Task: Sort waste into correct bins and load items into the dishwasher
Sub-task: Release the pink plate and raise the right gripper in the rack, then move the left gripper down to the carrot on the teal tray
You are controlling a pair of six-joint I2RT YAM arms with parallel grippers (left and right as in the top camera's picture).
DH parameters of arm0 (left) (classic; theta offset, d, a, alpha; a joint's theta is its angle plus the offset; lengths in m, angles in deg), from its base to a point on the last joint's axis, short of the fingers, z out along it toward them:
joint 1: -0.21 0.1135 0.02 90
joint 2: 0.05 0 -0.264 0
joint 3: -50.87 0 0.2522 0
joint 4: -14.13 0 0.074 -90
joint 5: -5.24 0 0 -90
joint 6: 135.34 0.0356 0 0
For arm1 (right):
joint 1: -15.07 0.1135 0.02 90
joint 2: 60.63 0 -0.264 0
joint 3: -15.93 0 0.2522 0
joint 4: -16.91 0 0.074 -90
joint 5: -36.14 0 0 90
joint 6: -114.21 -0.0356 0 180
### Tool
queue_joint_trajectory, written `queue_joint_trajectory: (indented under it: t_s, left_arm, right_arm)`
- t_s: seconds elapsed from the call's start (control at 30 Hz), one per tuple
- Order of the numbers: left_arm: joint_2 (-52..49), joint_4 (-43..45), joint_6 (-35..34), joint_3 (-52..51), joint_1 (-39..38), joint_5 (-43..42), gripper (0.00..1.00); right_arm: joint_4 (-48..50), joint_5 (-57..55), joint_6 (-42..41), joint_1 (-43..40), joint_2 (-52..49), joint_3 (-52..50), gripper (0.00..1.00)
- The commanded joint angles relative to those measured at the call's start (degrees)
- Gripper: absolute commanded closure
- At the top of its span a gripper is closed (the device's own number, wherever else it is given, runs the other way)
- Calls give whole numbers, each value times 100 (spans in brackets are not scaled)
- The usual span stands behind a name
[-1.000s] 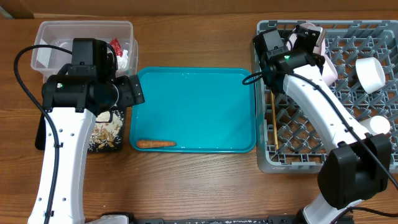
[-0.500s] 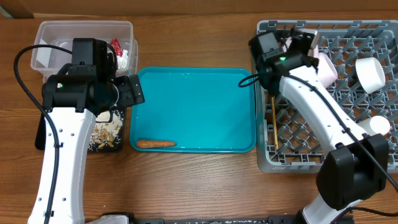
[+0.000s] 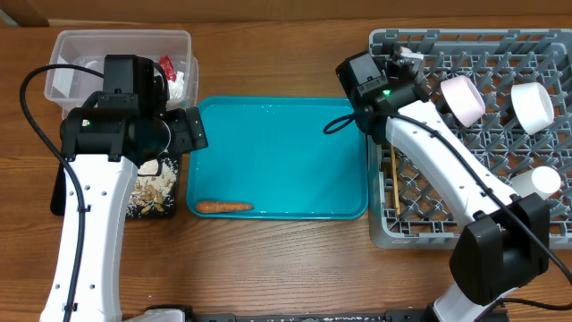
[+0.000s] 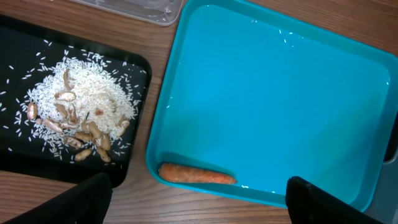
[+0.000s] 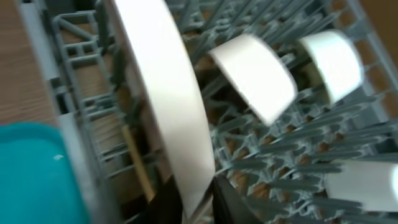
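Left jaws spread wide above glossy teal tray [image 4: 280, 93] with slim orange stick [image 4: 196, 175]; right jaws by smooth round plate [image 5: 161, 93]: cannot tell

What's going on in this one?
Right gripper is at a corner of the grey dish rack, by a pink-white plate standing on edge; whether it grips the plate is unclear. Left gripper, open and empty, hangs above the teal tray, where a carrot stick lies. Rice and peanut scraps sit in the black tray.
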Motion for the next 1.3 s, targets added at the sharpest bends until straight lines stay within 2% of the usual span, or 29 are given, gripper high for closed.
queue_joint_trajectory:
  t_s: [0.0, 0.2, 0.27, 0.37, 0.47, 0.57, 0.63, 0.73, 0.93, 1.03, 1.27]
  left_arm:
    - [-22, 4, -48, -33, 15, 37, 9]
    - [-22, 2, -46, -33, 15, 39, 9]
    - [-22, 2, -48, -33, 15, 39, 9]
    - [-22, -15, -48, -33, 15, 37, 9]
    - [-22, -85, -50, -33, 15, 33, 7]
    - [-22, -199, -55, -33, 15, 31, 4]
    - [-26, -315, -142, -33, 15, 4, 3]
    - [-37, -599, -422, -52, 15, -59, 2]
    - [-37, -800, -1462, -610, 15, -533, 0]
    - [-37, -544, -1700, -1169, 13, -859, 0]
    - [-37, 693, -1982, -2673, 13, -1609, 1]
  right_arm:
    - [-11, 680, -55, 42, -31, 7, 70]
    - [-140, 826, -52, 166, 184, 24, 62]
    - [-142, 835, -52, 238, 380, 24, 47]
    - [-118, 1121, 61, 297, 748, 24, 40]
    - [46, 2371, 960, 280, 1091, 24, 37]
    - [52, 4214, 2363, 249, 1209, 24, 31]
    - [-157, 4828, 2782, 249, 1207, 24, 28]
    - [-529, 4795, 2806, 249, 1202, 22, 26]
    - [-944, 4699, 2553, 46, 1233, 22, 26]
    - [-931, 4701, 2498, -321, 1300, 22, 26]
    - [-1126, 5071, 2479, -1475, 1342, 22, 25]
